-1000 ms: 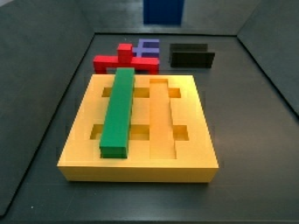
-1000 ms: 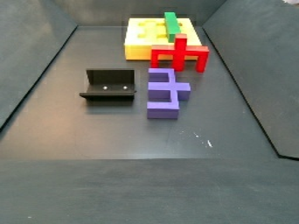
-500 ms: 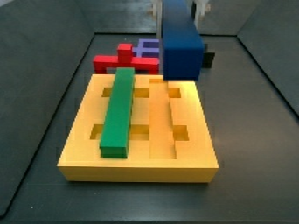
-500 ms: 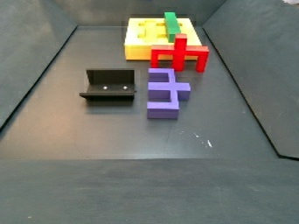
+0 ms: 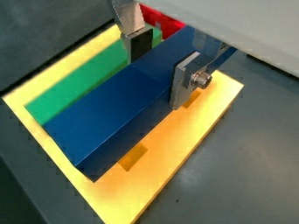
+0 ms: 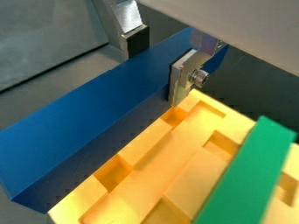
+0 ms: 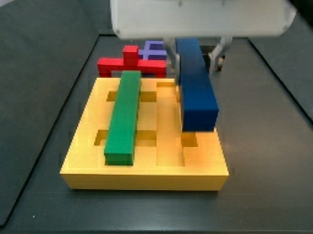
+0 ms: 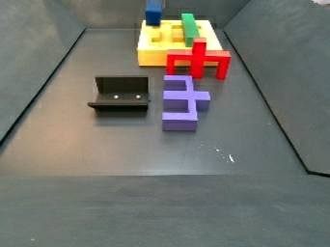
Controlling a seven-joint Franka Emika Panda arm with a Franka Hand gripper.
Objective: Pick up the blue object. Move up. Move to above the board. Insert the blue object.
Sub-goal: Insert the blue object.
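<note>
In both wrist views the gripper [image 5: 162,54] clamps the blue object [image 5: 122,109] between its silver fingers [image 6: 184,75], the bar hanging over the yellow board [image 6: 176,179] alongside the green bar [image 6: 247,175]. In a side view the blue object [image 7: 196,84] is held about level above the board [image 7: 145,168], its front end near a groove (contact unclear), with the red piece [image 7: 120,64] and purple block [image 7: 156,51] behind. In a side view the fixture [image 8: 119,96] stands well apart on the floor.

A green bar [image 7: 123,116], red piece [image 8: 203,59], purple block [image 8: 183,102] and the fixture [image 8: 122,95].
</note>
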